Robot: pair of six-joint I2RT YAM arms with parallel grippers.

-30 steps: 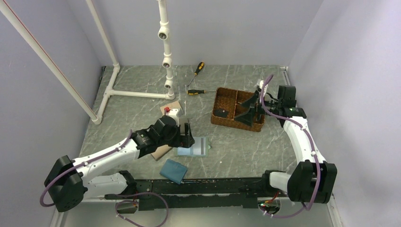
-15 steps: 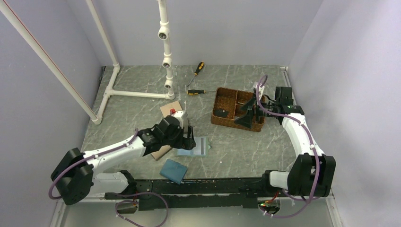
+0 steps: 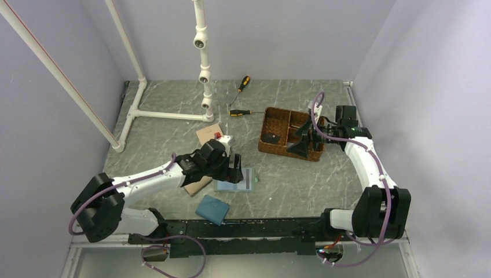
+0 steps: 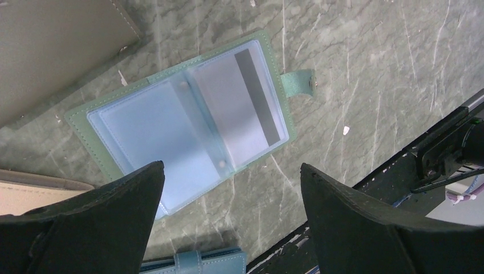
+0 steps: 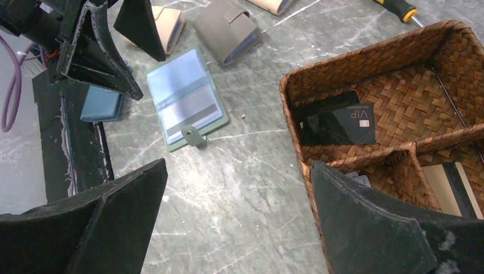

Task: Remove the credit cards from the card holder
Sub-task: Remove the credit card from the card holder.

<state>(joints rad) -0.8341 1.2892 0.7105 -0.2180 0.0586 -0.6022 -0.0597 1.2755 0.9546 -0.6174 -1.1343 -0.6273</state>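
Note:
The sage-green card holder (image 4: 80,120) lies open and flat on the marble table, its snap tab (image 4: 297,83) to the right. A pale card with a grey stripe (image 4: 240,108) sits in its right clear pocket. My left gripper (image 4: 231,168) hovers open just above the holder's near edge, holding nothing. The holder (image 3: 246,179) shows beside that gripper (image 3: 231,169) from above. My right gripper (image 5: 240,165) stands open above the woven basket (image 5: 399,34). In the basket lie a black card (image 5: 342,123), an orange-tan card (image 5: 448,182) and the corner of a whitish card (image 5: 358,180).
A dark blue wallet (image 3: 212,208) lies near the front rail. A tan wallet (image 4: 28,191) and a grey-brown wallet (image 4: 57,45) lie left of the holder. Two screwdrivers (image 3: 240,98) and a white pipe frame (image 3: 202,63) stand at the back.
My left arm has lowered a little, bringing its gripper slightly right over the holder. The right gripper has stayed nearly in place at the basket's front corner.

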